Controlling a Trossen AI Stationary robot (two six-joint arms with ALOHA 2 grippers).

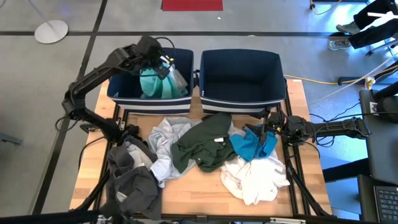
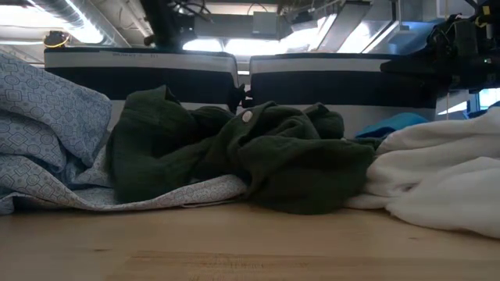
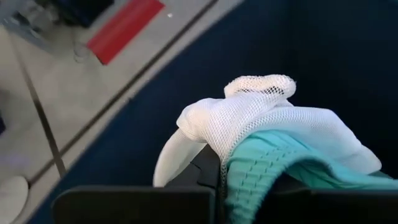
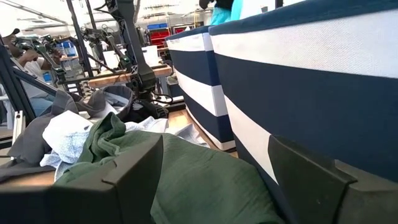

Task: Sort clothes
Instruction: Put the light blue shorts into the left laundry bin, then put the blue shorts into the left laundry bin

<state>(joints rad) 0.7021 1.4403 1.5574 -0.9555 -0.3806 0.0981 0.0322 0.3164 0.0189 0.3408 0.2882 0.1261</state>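
Observation:
My left gripper [image 1: 161,67] is over the left navy bin [image 1: 118,93], shut on a turquoise garment [image 1: 157,86] with a white mesh lining [image 3: 249,118]. My right gripper [image 1: 264,127] is open low over the table in front of the right navy bin [image 1: 241,68]. Its fingers stand apart [image 4: 217,165] over the edge of a blue garment. A dark green garment lies right beside it. White [image 1: 256,179], light grey [image 1: 165,140] and dark grey [image 1: 134,183] garments lie heaped on the table. My left gripper holds a bunched-up part of the turquoise garment, ribbed turquoise cloth [image 3: 261,171] and white mesh together, so several layers. The fingers come from above, slanting toward the bin. The garment hangs below them inside the left bin; its lower end is hidden by its own folds.
The two navy bins with white stripes stand side by side at the table's far edge; the right bin shows no clothes. The garments cover the table's middle and near left. Bare wood [image 1: 205,186] shows at the near middle. A person sits in the room beyond [image 4: 25,53].

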